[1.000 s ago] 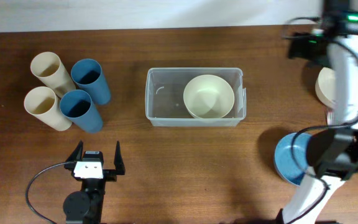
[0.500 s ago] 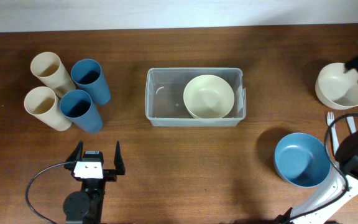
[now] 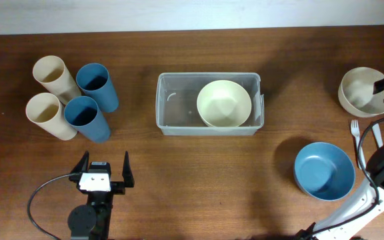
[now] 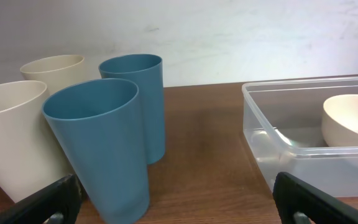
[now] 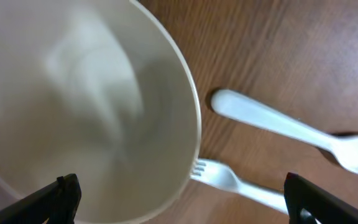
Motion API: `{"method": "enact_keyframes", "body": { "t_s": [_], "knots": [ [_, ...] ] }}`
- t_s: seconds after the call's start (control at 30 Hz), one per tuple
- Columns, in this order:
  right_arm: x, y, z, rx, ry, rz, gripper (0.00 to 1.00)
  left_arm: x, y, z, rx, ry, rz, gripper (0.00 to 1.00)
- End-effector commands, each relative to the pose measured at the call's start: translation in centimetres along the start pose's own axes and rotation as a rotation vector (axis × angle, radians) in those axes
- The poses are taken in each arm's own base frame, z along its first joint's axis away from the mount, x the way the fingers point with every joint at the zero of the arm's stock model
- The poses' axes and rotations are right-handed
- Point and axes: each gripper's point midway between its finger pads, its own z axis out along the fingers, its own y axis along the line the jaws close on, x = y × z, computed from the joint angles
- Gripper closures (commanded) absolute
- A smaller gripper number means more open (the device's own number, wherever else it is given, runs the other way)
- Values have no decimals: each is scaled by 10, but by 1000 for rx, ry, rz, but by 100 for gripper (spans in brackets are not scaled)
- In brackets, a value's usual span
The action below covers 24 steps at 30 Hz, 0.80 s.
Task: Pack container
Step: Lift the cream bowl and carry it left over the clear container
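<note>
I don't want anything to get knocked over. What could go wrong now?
The open right tool hangs over the beige bowl's rim, and the fork lies right beside that bowl, so grabbing might catch the fork. Also, the container already holds a cream bowl on its right side, so another bowl might bump it.

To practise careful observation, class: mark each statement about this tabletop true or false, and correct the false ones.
1. The clear rectangular plastic container holds one cream round bowl. True.
2. The blue round bowl sits inside the container. False: it stands on the wooden table, right of the container.
3. Two blue tall cups and two cream tall cups stand left of the container. True.
4. The left gripper is shut on a cup. False: it is open and holds nothing.
</note>
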Motion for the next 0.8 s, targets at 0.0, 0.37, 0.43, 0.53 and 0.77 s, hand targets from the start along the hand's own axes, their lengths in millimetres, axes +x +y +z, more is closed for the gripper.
{"method": "enact_keyframes", "body": {
  "t_s": [0.0, 0.37, 0.43, 0.53, 0.77],
  "knots": [
    [4, -6, 16, 15, 11, 9, 1, 1, -1, 0, 6, 0, 19, 0],
    [10, -1, 51, -51, 10, -24, 1, 1, -1, 0, 6, 0, 19, 0],
    [9, -1, 52, -53, 7, -24, 1, 1, -1, 0, 6, 0, 19, 0],
    [8, 0, 53, -58, -1, -25, 2, 1, -1, 0, 6, 0, 19, 0],
    [6, 1, 55, -65, -11, -26, 54, 1, -1, 0, 6, 0, 19, 0]
  ]
}}
